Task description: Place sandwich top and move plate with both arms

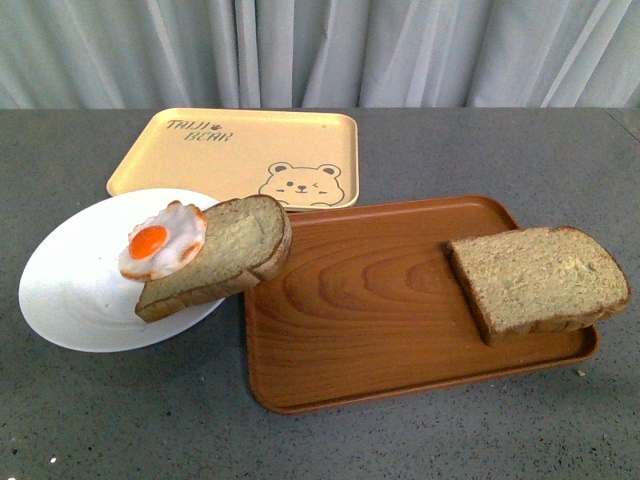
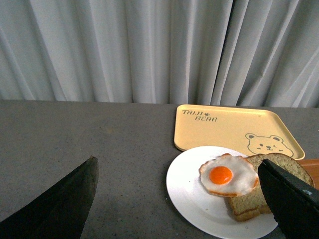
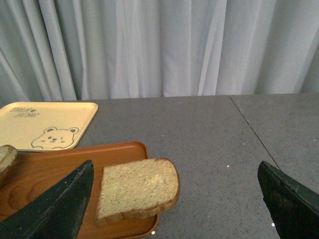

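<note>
The sandwich top point(image 1: 535, 280), a thick speckled wholemeal slice with a darker crust, lies flat on the right end of a brown wood-grain tray point(image 1: 370, 310). Its right crust juts out past the tray's rim toward the right edge of the grey worktop point(image 1: 110, 420). The tray sits lengthwise across the middle and right of the worktop, nearer the front edge than the back.

The white round plate point(image 1: 70, 290) rests on the left part of the worktop, just beside the brown tray's left end. On it lies a second bread slice point(image 1: 235, 245), tilted. One end is down on the plate and the other reaches over the plate's rim and overlaps the brown tray's far-left corner. A fried egg point(image 1: 162, 240) with an orange yolk sits on the end of this slice nearer the left edge.

Behind both, toward the back edge, is a yellow tray point(image 1: 240, 145) with a bear's face and dark lettering. The plate's far rim comes right up to its near edge. Pale curtains point(image 1: 320, 50) hang beyond the back edge.

The left tool point(image 2: 177, 163) hangs above the worktop's left side, released, its dark fingers point(image 2: 60, 204) spread wide with the plate and egg ahead of it. The right tool point(image 3: 175, 164) is likewise released, fingers point(image 3: 291, 199) wide apart, with the sandwich top in front of it.
</note>
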You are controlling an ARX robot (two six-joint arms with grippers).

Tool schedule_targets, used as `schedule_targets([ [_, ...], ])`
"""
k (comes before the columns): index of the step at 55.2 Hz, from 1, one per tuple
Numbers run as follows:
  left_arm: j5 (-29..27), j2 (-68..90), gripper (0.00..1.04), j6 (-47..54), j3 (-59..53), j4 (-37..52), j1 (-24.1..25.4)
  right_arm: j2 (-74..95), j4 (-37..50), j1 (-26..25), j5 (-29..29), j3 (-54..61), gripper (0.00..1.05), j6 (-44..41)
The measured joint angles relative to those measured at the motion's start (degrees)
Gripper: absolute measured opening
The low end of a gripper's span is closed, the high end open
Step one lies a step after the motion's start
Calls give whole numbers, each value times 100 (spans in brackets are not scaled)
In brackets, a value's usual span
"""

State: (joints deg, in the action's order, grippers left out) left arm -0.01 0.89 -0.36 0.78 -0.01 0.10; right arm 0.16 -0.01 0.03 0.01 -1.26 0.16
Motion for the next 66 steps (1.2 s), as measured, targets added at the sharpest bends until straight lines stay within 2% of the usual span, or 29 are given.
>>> schedule_targets([
  [49, 0, 0, 96, 0, 0, 0, 0, 2, -2, 0, 2, -2, 96, 2],
  [50, 0, 0, 96, 0, 0, 0, 0, 31, -42, 13, 28, -17, 96, 17],
  [54, 0, 0, 96, -2, 0, 0, 0, 826, -1128, 177, 826, -481, 96, 535],
  [56, -2, 0, 96, -2, 0, 0, 0, 1386, -1263, 98, 949, -651, 96, 752],
  [61, 0, 0, 96, 0, 0, 0, 0, 2774, -603, -291, 739, -841, 96, 931],
  [66, 0, 0, 96, 0, 0, 0, 0, 4142, 452, -811, 144, -1062, 96, 1062],
])
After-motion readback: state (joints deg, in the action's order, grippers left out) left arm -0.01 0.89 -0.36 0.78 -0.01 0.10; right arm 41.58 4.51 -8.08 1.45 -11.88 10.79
